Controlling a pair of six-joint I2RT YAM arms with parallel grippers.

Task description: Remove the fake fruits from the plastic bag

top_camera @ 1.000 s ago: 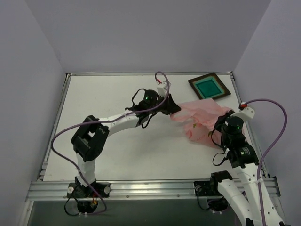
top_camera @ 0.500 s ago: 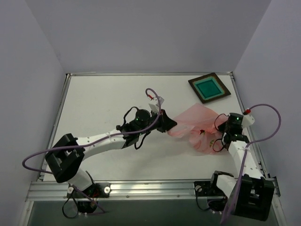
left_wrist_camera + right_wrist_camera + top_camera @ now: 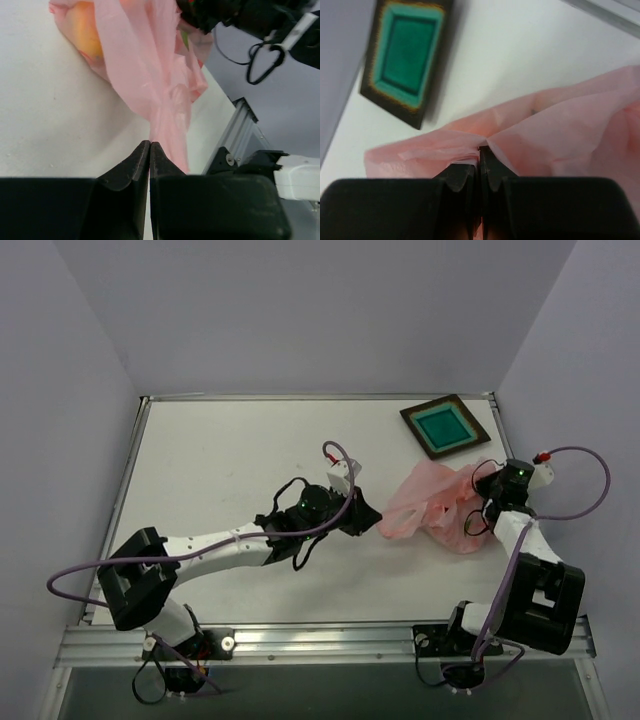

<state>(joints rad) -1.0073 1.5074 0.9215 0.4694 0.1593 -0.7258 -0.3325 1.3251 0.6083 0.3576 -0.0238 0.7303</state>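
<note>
The pink plastic bag [image 3: 432, 502] lies crumpled on the right part of the table, stretched between both grippers. My left gripper [image 3: 372, 520] is shut on the bag's left end; in the left wrist view the film [image 3: 150, 60] runs up from the closed gripper [image 3: 150, 143]. My right gripper [image 3: 482, 492] is shut on the bag's right edge; in the right wrist view the film [image 3: 560, 125] bunches at the closed gripper [image 3: 482, 148]. A yellow-orange fruit [image 3: 85, 30] shows through the film. A red fruit with a green leaf [image 3: 184, 34] shows further in. Other fruits are hidden.
A dark square tray with a teal centre [image 3: 446, 425] lies at the back right, also in the right wrist view [image 3: 402, 55]. The table's right rail [image 3: 235, 130] runs close to the bag. Grey walls enclose the table.
My left gripper moved right and toward the near edge with the bag's end. My right gripper moved back and right, lying low by the bag. The bag shifted right and bunched up.
</note>
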